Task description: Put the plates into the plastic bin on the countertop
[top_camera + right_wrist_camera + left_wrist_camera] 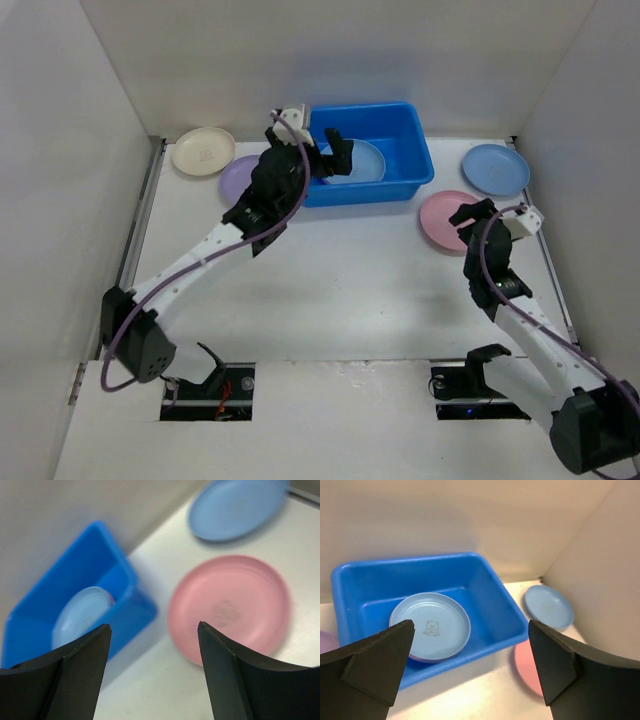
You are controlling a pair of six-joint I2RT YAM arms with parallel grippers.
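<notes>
The blue plastic bin (405, 150) stands at the back of the white countertop (350, 290). Inside it lies a light blue plate (431, 626), with a thin pinkish edge showing under its near side. My left gripper (335, 155) hangs over the bin's left half, open and empty (471, 627). A pink plate (440, 222) lies right of the bin, with another light blue plate (497, 168) behind it. My right gripper (472, 214) hovers at the pink plate's near right edge, open with nothing between its fingers (154, 627). A cream plate (203, 150) and a lavender plate (238, 172), partly hidden by the left arm, lie left of the bin.
White walls close in the back and both sides. Metal rails (140, 220) run along the countertop's left and right edges. The right-hand blue plate sits close to the back right corner (548, 606).
</notes>
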